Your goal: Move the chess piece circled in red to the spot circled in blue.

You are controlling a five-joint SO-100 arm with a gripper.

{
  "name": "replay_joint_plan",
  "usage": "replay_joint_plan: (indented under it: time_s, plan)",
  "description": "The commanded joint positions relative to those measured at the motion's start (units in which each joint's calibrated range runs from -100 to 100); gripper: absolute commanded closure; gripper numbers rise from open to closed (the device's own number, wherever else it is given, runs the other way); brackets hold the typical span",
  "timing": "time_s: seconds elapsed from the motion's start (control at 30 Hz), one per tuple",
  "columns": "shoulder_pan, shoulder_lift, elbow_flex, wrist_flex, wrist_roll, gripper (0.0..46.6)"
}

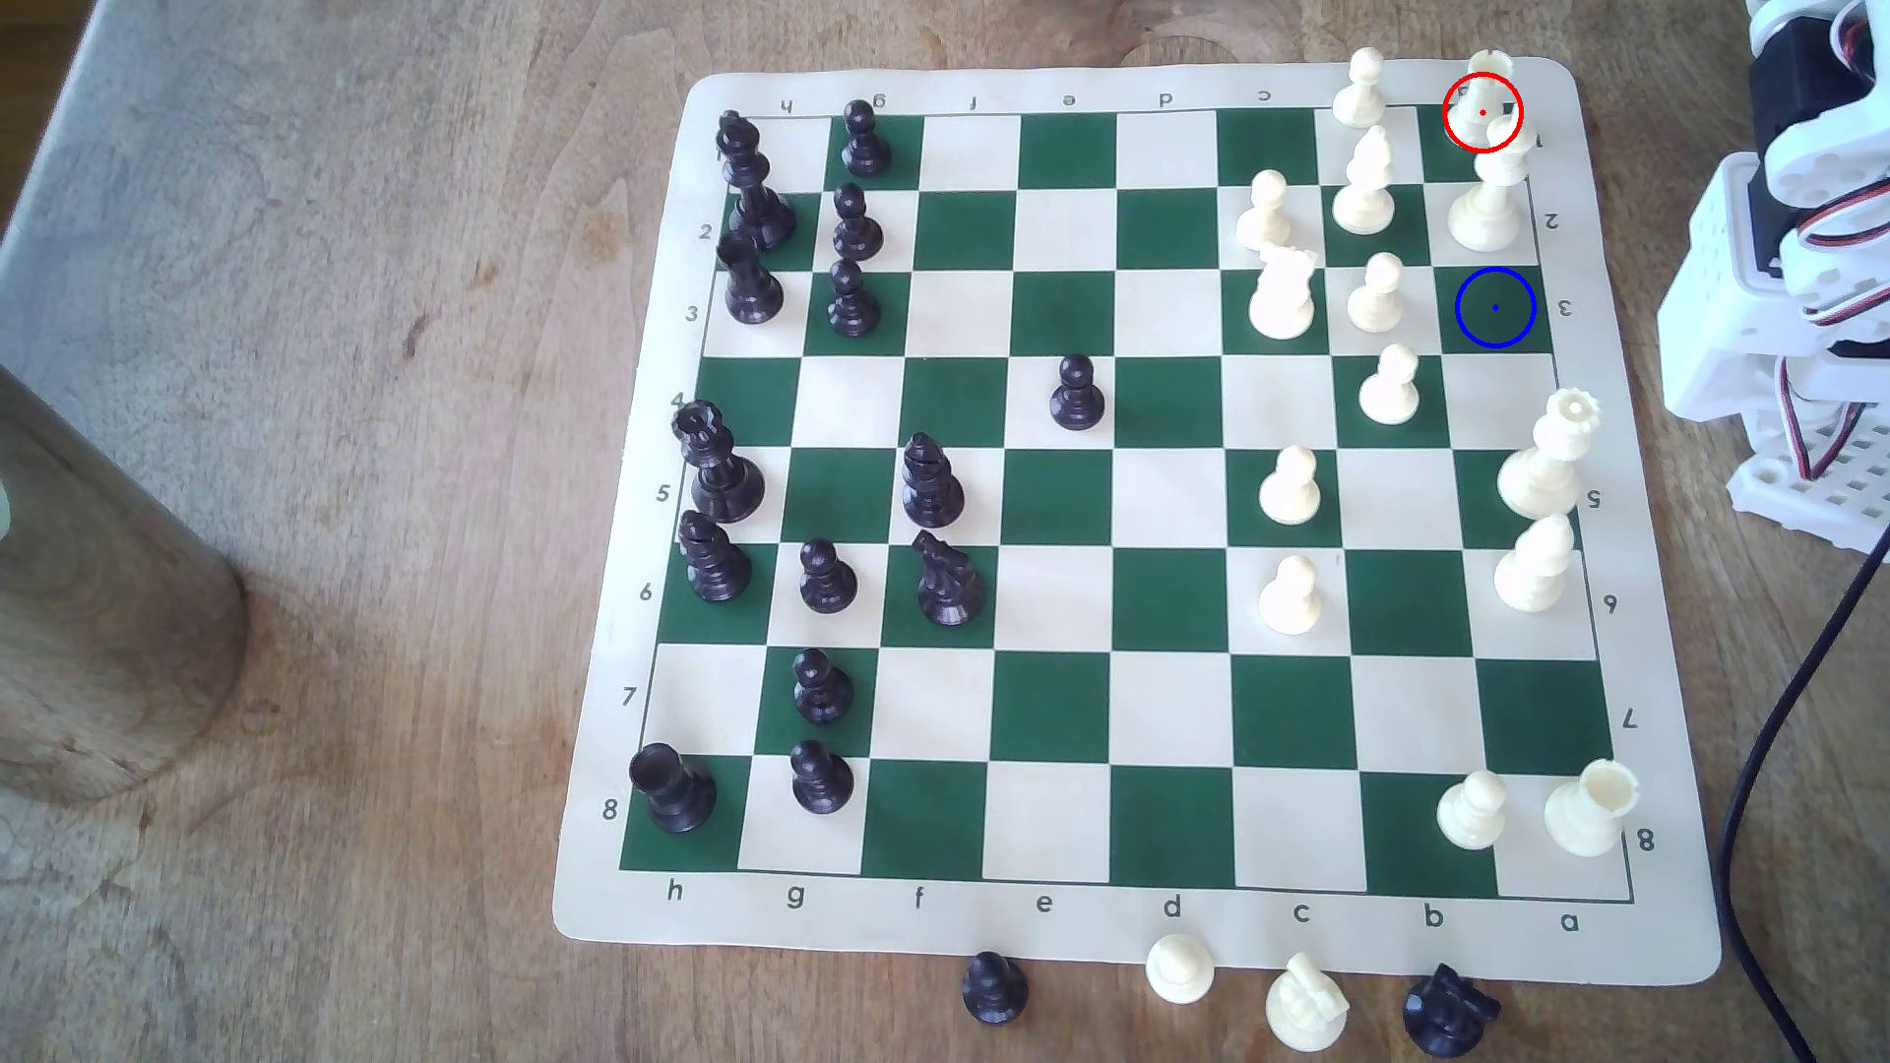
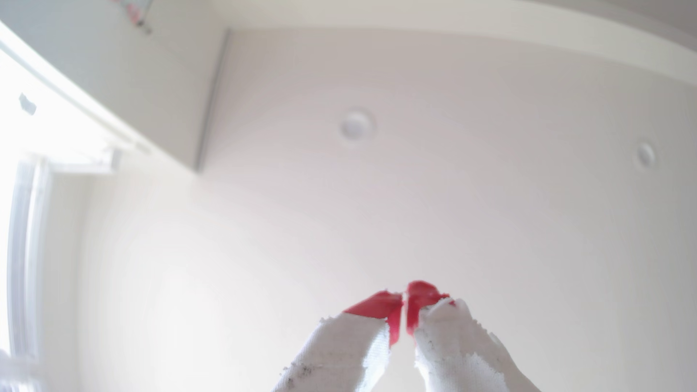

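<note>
Pointing at the ceiling, the claw (image 2: 405,314) is clenched, empty; reaching the rook (image 1: 1485,87), it could topple the king (image 1: 1488,194) crowding its six o'clock.

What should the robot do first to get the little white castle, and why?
Probably swing the arm down toward the rook in the red ring. The gripper points up at the ceiling with its red-tipped fingers together and nothing held. The rook sits in the board's far corner, with a taller cream piece close beside it.

Wooden table (image 1: 358,511); chess mat (image 1: 1125,925)
</note>
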State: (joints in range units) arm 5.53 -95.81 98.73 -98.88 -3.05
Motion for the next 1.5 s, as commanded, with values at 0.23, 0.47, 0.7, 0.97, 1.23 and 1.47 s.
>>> replay_joint_plan:
  time_s: [0.23, 0.47, 0.7, 0.97, 1.23, 1.47]
  plan:
    - [1.94, 0.06, -6.98, 20.51, 0.05, 46.4]
    - [6.24, 0.06, -29.38, 62.44, 0.05, 46.4]
    - [10.07, 0.06, -38.26, 79.56, -0.20, 46.4]
    - [22.59, -0.11, -53.59, 133.86, -0.54, 45.5]
    - [34.95, -3.60, -56.21, 164.90, -1.51, 46.4]
    - [37.14, -0.03, -56.94, 187.83, -3.27, 46.4]
